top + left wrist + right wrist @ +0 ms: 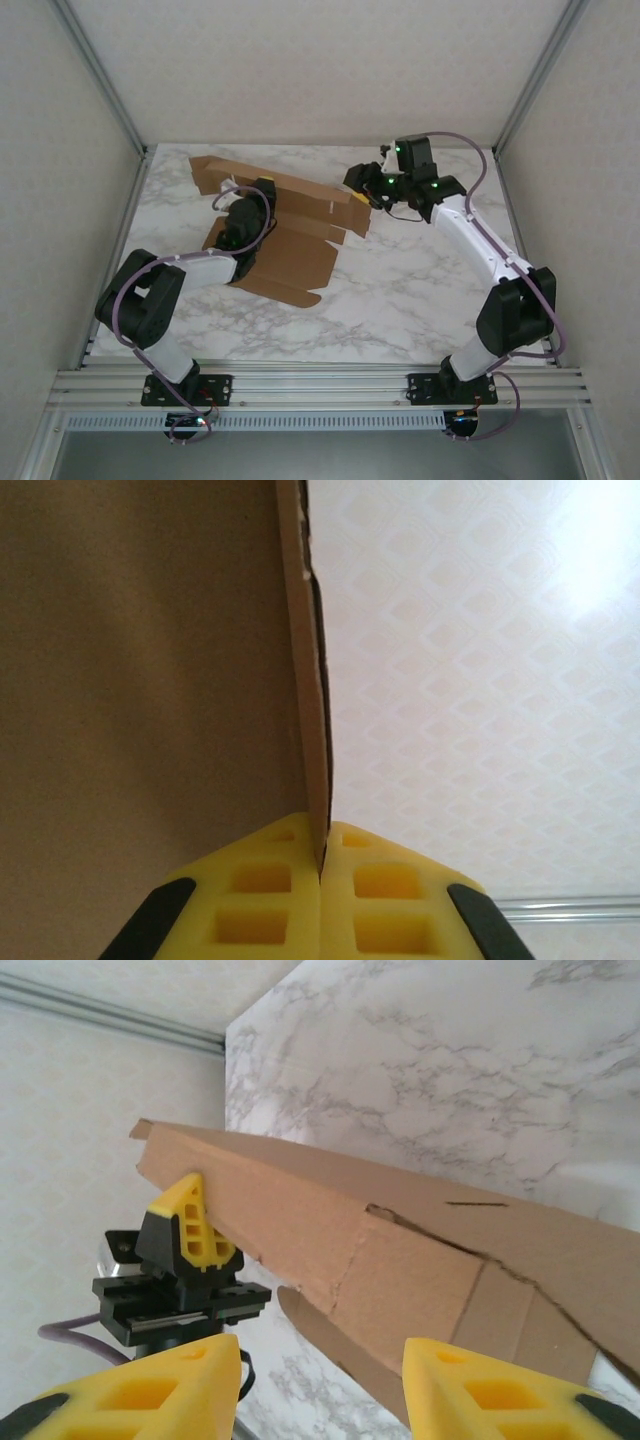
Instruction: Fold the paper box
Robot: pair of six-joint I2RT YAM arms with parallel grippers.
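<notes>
We see the paper box (295, 245) lying partly folded on the marble table (420, 290). It spreads toward ten o'clock from the table's middle, with one long panel raised on edge. Our left gripper (262, 188) is pinched fully closed on that panel. In the left wrist view its yellow fingertips (270, 880) meet on the thin cardboard edge. Our right gripper (362, 183) hovers toward one o'clock, just beside the box's far-right end. Its jaws stand roughly half apart and grip nothing, and the cardboard runs past beyond them.
</notes>
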